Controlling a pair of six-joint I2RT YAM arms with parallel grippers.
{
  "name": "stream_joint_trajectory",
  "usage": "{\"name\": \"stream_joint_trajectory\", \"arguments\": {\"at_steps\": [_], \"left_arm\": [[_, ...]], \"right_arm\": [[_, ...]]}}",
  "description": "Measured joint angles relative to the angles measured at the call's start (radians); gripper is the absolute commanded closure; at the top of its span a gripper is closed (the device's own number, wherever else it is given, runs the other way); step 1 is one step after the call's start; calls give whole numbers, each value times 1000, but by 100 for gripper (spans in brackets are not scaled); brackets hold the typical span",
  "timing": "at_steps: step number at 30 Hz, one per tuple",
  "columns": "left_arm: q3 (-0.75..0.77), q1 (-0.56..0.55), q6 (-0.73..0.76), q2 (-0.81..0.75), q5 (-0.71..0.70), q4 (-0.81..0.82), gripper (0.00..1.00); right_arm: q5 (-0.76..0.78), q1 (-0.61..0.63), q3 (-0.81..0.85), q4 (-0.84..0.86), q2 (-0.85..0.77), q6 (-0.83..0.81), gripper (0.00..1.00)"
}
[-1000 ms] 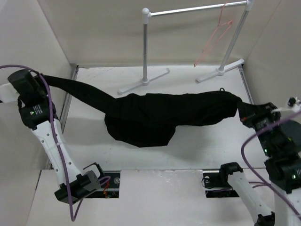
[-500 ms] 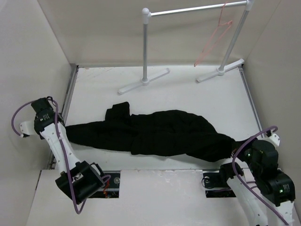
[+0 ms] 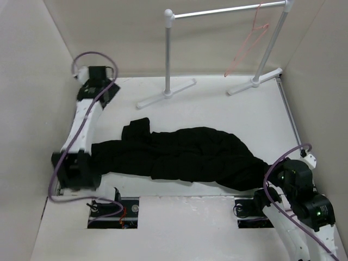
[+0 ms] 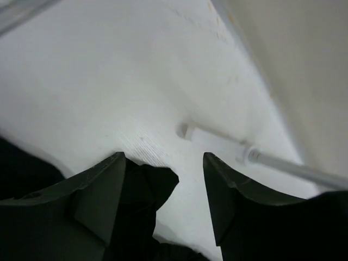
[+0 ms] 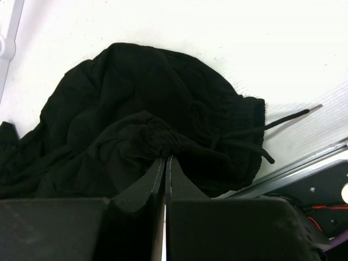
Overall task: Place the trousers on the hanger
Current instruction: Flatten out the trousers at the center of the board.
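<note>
**Trousers (image 3: 185,155) on the bench (image 3: 234,114), hanger (image 3: 248,48) on the rack (image 3: 217,12)**

There is one pair of black trousers, crumpled on the white bench. Its long axis runs left to right across the near half, slanting nearer at the right. The waistband end, with its drawstring (image 5: 283,119), points right and the legs point left. One pink hanger hangs from the single white rack at the back, well apart from the trousers. The right fingers (image 5: 136,190) are clenched on bunched fabric by the waistband. The left fingers (image 4: 98,196) are released, gripping nothing.
</note>
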Motion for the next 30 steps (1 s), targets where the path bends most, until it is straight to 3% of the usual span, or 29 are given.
{"name": "stream_joint_trajectory", "arguments": {"at_steps": [7,14,18,19,20,23,24,27,30], "left_arm": [[137,-210,267,497,157,16,29],[164,-276,430,597,196,-23,34],[163,-271,472,599,173,-21,72],[162,-267,480,599,165,-22,74],[161,-262,488,599,158,-23,70],[159,-250,501,599,152,-32,39],[156,-246,505,599,151,-36,35],[137,-240,506,599,153,-36,33],[120,-248,507,601,170,-36,49]], "right_arm": [[-28,-4,-15,98,45,-27,96],[-38,-25,-29,129,66,-42,96],[-52,-49,-31,130,65,-43,96],[-56,-52,-33,131,64,-43,96],[-60,-56,-34,133,64,-43,95],[-67,-63,-43,152,64,-47,95],[-70,-64,-48,161,65,-50,95],[-87,-64,-61,190,72,-54,95],[-104,-64,-70,216,89,-55,95]]}}
